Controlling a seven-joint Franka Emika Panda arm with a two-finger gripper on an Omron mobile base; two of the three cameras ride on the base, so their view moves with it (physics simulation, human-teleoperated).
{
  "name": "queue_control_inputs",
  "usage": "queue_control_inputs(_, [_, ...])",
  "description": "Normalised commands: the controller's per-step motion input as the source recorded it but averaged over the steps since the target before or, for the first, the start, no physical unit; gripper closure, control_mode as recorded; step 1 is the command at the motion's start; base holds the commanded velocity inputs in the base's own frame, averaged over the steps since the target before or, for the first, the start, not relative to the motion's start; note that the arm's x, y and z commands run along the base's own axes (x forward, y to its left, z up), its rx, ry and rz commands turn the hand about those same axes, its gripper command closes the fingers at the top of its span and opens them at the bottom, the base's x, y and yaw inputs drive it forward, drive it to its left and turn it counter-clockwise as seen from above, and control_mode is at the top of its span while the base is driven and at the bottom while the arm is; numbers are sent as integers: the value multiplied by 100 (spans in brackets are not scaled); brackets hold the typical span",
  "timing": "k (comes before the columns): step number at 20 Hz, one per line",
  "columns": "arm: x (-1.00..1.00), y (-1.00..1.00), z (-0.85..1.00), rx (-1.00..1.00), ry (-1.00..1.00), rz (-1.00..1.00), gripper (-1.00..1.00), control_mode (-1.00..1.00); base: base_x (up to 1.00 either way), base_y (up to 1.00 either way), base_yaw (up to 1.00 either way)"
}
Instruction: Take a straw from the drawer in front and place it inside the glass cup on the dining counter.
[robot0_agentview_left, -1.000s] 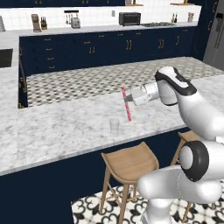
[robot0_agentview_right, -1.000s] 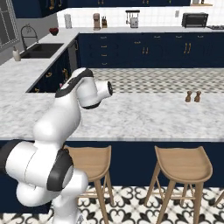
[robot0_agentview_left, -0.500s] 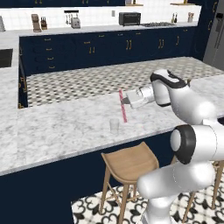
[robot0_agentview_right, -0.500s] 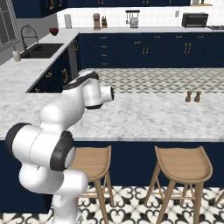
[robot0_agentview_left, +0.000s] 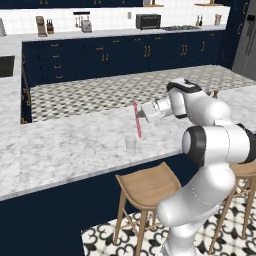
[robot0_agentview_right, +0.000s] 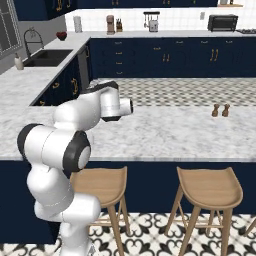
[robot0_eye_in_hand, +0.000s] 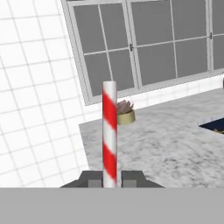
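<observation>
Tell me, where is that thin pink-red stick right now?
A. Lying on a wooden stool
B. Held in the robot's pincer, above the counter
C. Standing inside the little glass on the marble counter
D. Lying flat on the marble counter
B. The straw is clamped nearly upright in the pincer, and its lower end hangs just right of the glass cup on the dining counter, not yet inside it.

Straw (robot0_agentview_left: 137, 120) upright, just above cup (robot0_agentview_left: 130, 144)
</observation>
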Motion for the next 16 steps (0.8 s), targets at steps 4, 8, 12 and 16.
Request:
queue_control_inputs(4, [21,0,-24,0,0,2,100,-100,0,0,0])
queue_control_inputs(8, [3,16,-25,0,0,1,100,-100,0,0,0])
queue_control_inputs(12, [7,28,-12,0,-1,0,100,-100,0,0,0])
queue_control_inputs(16, [35,6,-5,0,-5,0,100,-100,0,0,0])
